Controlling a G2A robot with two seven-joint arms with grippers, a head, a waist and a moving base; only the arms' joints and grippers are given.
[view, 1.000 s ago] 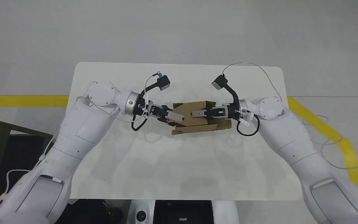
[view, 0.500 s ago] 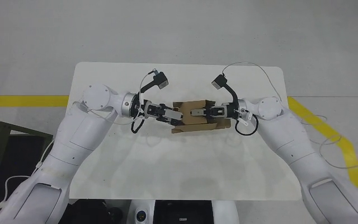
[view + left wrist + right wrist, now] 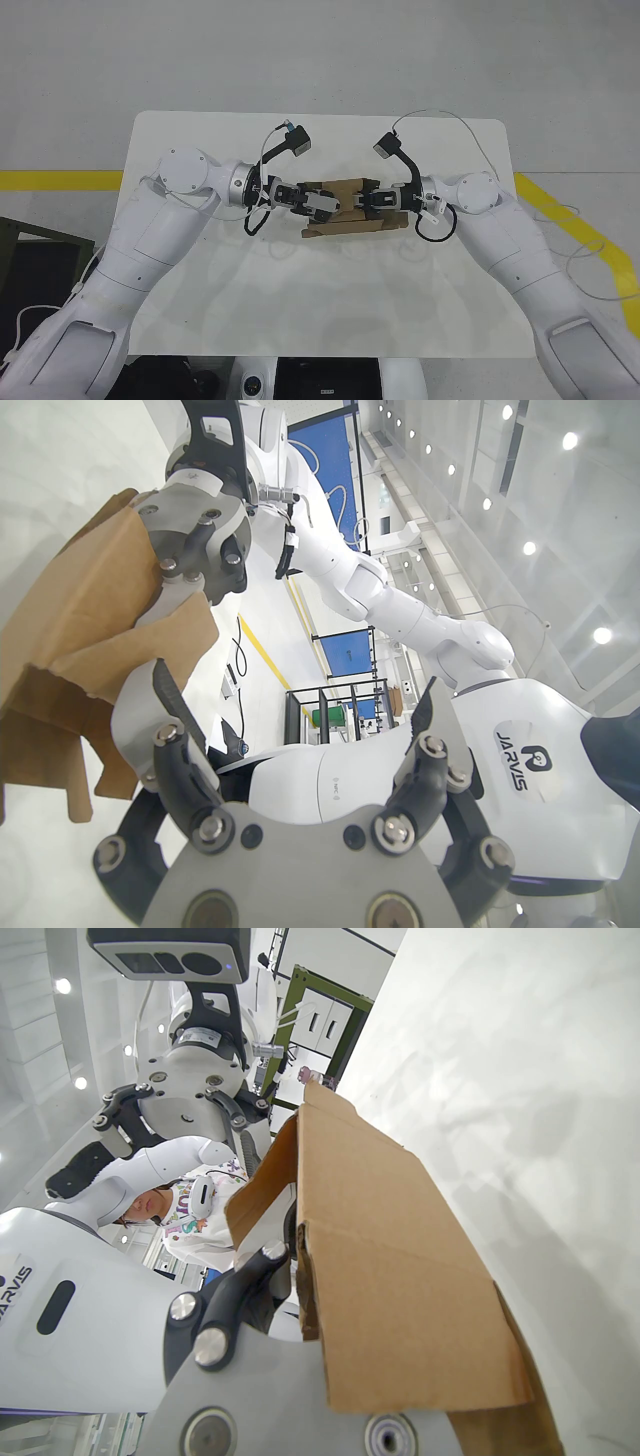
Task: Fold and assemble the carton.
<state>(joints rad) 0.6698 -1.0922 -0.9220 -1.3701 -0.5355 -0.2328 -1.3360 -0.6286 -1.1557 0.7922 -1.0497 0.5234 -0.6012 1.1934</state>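
Note:
A brown cardboard carton is held partly folded above the middle of the white table. My right gripper comes in from the right and is shut on the carton's upper wall; one finger shows on the inner side, and the other is hidden behind the cardboard. My left gripper comes in from the left and stands wide open. One of its fingers rests against a loose flap, and the other finger is in free air. The right gripper pinches the carton just beyond that flap.
The two wrists meet over the carton, each with a camera block raised above it. A yellow floor line runs past both table sides. Bare table surface lies in front of and behind the carton.
My left gripper has moved right, up to the carton's left flap. The right gripper and the carton have shifted slightly left, and the carton looks more closed up.

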